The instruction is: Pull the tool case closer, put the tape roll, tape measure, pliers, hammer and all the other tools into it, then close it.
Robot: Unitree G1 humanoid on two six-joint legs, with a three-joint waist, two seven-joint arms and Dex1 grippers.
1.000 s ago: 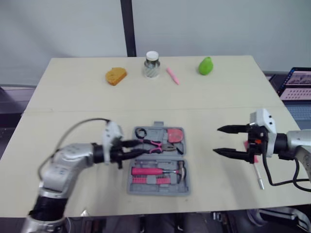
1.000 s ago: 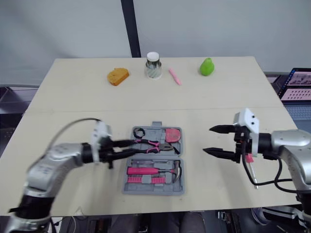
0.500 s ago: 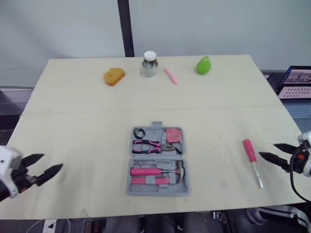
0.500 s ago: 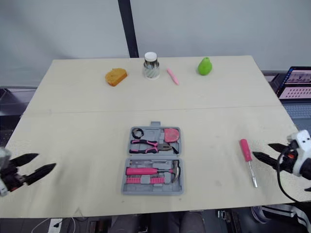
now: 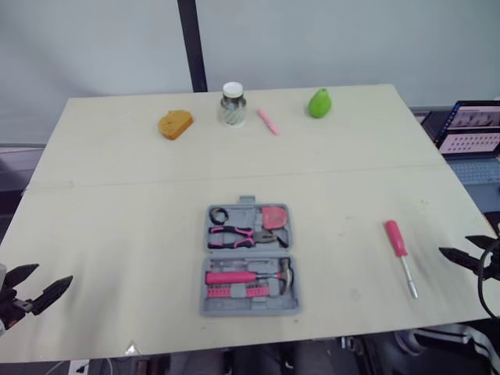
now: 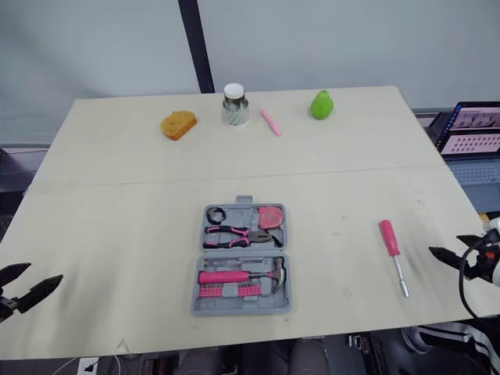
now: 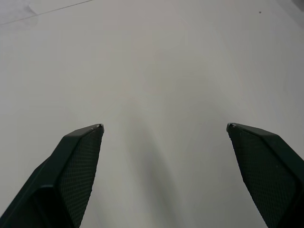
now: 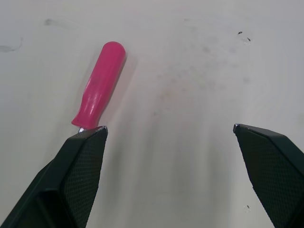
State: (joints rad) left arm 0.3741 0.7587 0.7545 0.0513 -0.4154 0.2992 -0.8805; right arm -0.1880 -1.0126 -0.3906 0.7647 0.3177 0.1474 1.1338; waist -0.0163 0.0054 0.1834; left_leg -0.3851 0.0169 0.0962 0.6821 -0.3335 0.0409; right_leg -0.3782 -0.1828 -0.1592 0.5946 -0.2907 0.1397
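The grey tool case (image 5: 250, 262) lies open in the middle of the table. Its upper half holds a black tape roll (image 5: 223, 216), a pink tape measure (image 5: 273, 216) and pink-handled pliers (image 5: 238, 235). A pink-handled hammer (image 5: 246, 276) and a row of bits sit in its lower half. A pink screwdriver (image 5: 398, 244) lies on the table right of the case; its handle (image 8: 99, 85) lies just ahead of one finger of my right gripper. My left gripper (image 5: 55, 272) is open and empty at the near left edge, over bare table (image 7: 164, 127). My right gripper (image 5: 453, 244) stands open near the right edge, beside the screwdriver.
Along the far side of the table (image 5: 141, 203) sit an orange piece (image 5: 175, 123), a lidded jar (image 5: 231, 104), a pink marker (image 5: 268, 121) and a green pear (image 5: 319, 103). A laptop (image 5: 473, 129) stands off the right edge.
Both arms have drawn back from the case toward the table's outer edges: the left one left the pliers lying in the case, the right one uncovered the screwdriver. The camera shifted slightly.
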